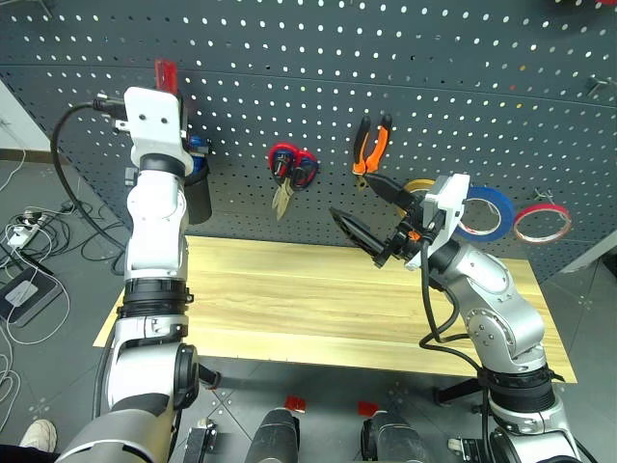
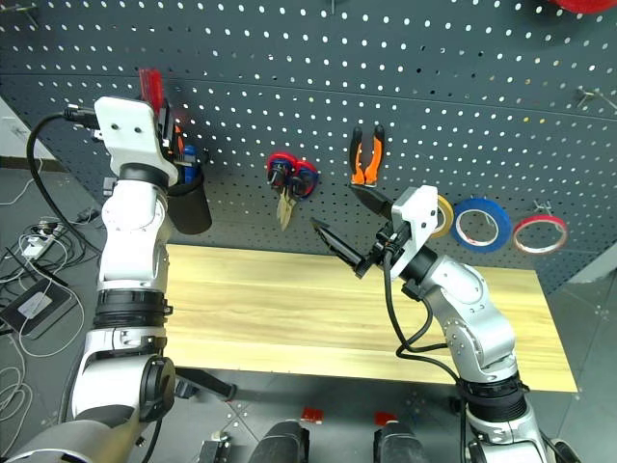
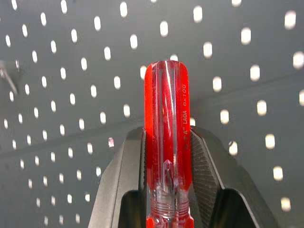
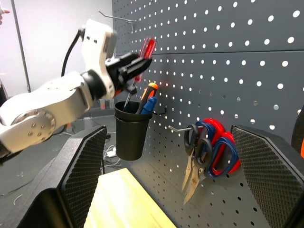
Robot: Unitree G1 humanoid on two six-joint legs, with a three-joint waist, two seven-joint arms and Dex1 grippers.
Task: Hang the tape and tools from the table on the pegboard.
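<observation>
Left arm: you see it stretched up along pegboard, left gripper raised above black cup, jaws clamped on red-handled screwdriver, shaft slanting down into cup mouth. Right arm: bent over surface, right gripper aimed at board, jaws spread wide, holding nothing. Pliers, scissors, red-rimmed tape hang on hooks.

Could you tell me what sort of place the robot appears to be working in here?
Most likely a workshop or lab tool station. A dark pegboard holds pliers, scissors and rolls of tape on hooks, a black cup of screwdrivers hangs beside them, and a wooden table stands below.
</observation>
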